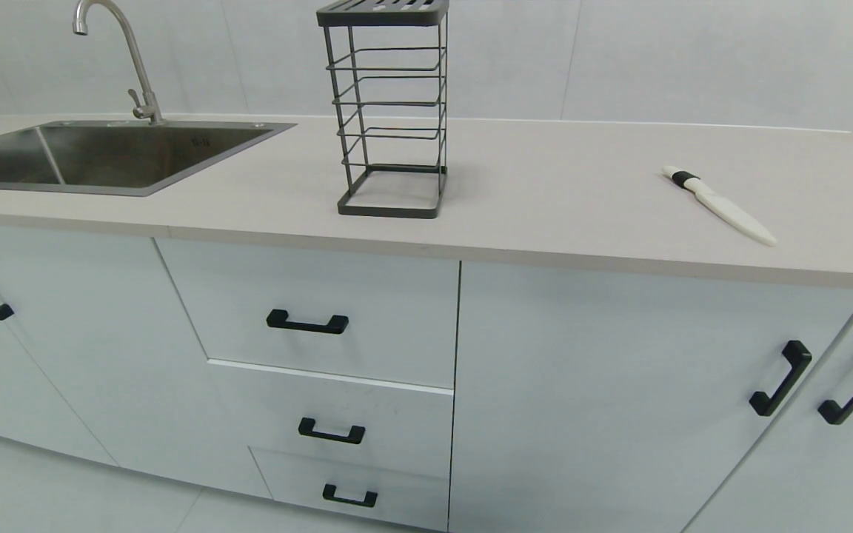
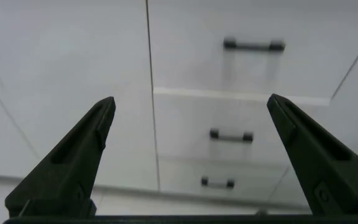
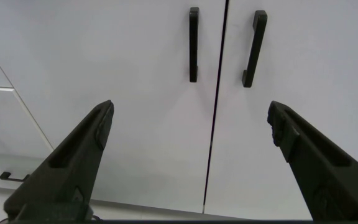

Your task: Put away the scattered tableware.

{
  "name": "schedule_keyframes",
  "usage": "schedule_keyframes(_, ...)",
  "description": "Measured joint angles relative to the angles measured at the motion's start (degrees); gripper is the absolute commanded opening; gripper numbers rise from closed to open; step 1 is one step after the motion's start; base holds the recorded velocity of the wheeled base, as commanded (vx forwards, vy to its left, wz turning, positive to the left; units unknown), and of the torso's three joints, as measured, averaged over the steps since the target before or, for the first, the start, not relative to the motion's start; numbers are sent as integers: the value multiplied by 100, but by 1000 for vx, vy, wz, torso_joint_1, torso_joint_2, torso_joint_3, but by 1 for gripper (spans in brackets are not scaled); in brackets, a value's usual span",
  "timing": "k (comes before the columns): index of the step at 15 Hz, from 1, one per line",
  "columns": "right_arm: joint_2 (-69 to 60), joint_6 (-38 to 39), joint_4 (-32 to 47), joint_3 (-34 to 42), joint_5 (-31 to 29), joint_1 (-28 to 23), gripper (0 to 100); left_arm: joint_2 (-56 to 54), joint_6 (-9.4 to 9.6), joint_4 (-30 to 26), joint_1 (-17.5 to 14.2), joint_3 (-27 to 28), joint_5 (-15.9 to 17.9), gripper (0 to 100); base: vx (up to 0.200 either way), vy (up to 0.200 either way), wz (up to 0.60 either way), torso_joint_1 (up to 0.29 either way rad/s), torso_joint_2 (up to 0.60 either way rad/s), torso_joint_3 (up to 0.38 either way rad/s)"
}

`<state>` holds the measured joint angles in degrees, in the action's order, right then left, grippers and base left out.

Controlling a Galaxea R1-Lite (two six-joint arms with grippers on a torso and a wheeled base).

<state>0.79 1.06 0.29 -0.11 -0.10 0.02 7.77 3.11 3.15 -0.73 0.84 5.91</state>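
A white knife [image 1: 723, 206] with a black band near its handle end lies flat on the right part of the countertop [image 1: 560, 200]. A black wire rack [image 1: 389, 111] with a slotted top stands upright near the middle of the counter, with nothing in it. My left gripper [image 2: 191, 109] is open, held low and facing the drawer fronts [image 2: 229, 99]. My right gripper [image 3: 191, 112] is open too, facing the white cabinet doors [image 3: 135, 93] with two black handles. Nothing sits between either pair of fingers.
A steel sink [image 1: 101, 155] with a curved tap [image 1: 119, 55] is set into the counter at the left. Below the counter are white drawers with black handles [image 1: 306, 323] and cabinet doors at both sides. A tiled wall backs the counter.
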Motion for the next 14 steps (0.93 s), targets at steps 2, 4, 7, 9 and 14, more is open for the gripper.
schedule_keyframes(2, 0, -2, -2, 0, 0, 0, 100, -430, 184, -13, 40, -33, -258, 100, 0, 0, 0, 0, 0, 0)
schedule_keyframes(4, 0, -16, -2, 1, 0, 2, 100, -645, 77, 20, 62, -54, -1040, 100, 0, 0, 0, 0, 0, 0)
schedule_keyframes(7, 0, -17, -2, 1, 0, 5, 100, -769, -260, 11, 66, -73, -1117, 100, 0, 0, 0, 0, 0, 0)
schedule_keyframes(9, 0, -17, -2, 1, 0, 5, 100, -781, -245, 27, 66, -77, -913, 100, 0, 0, 0, 0, 0, 0)
schedule_keyframes(14, 0, -17, -2, 1, 0, 5, 100, -786, -293, -312, 73, -82, -507, 100, 0, 0, 0, 0, 0, 0)
